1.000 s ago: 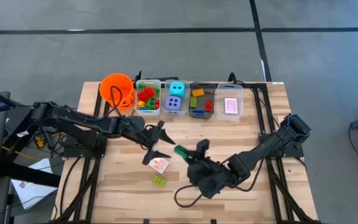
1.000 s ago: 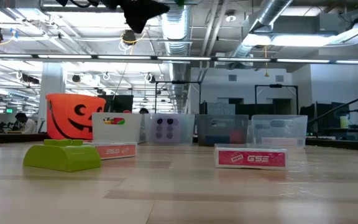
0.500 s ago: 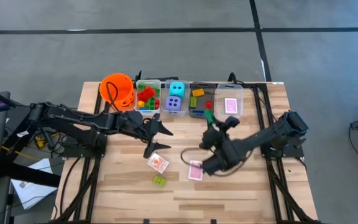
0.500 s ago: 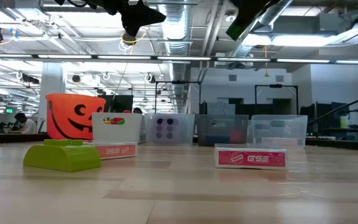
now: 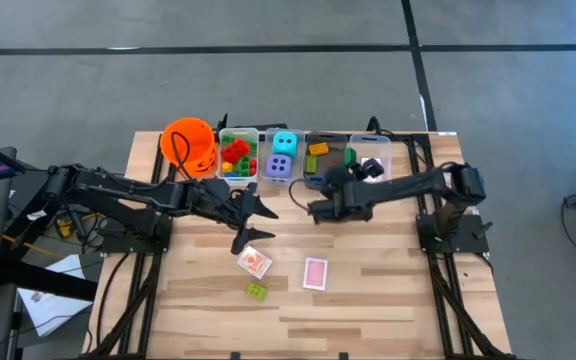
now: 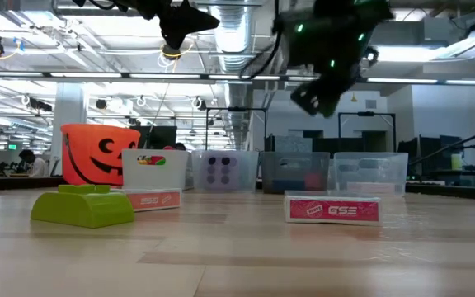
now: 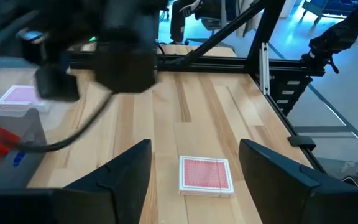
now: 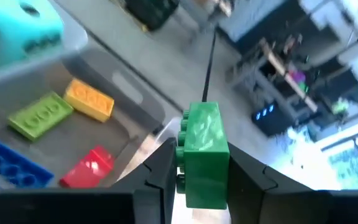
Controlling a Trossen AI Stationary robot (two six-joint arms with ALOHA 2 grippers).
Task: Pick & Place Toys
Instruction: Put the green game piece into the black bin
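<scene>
A dark green brick (image 8: 201,134) (image 5: 349,155) is up in the air over the dark grey bin (image 5: 325,172) that holds loose bricks, third in the row at the far edge. My right gripper (image 8: 201,168) (image 5: 353,165) is shut on it. My left gripper (image 5: 258,225) (image 7: 194,149) stands open above the table's middle with nothing between its fingers. A pink card pack (image 5: 314,272) (image 7: 205,175), a second card pack (image 5: 255,262) and a lime brick (image 5: 256,290) lie flat on the table. My right gripper pinches the green brick by two opposite sides (image 8: 182,158) between its two fingers. The fingers reach toward the table's far edge, slanting a little down. The brick is lifted clear above the bin, and its far end sticks out past the fingertips.
An orange pumpkin bucket (image 5: 190,143) stands at the back left, then a bin of mixed bricks (image 5: 236,158), a bin with a cyan die (image 5: 284,146) and, at the far right of the row, a bin with a pink card (image 5: 372,172). Green, yellow, blue and red bricks (image 8: 55,134) lie below my right gripper.
My right gripper has swung from the table's near middle toward the far edge, turning as it went, and has carried the green brick over the row of bins. The pink card pack that the arm had covered now shows on the table.
</scene>
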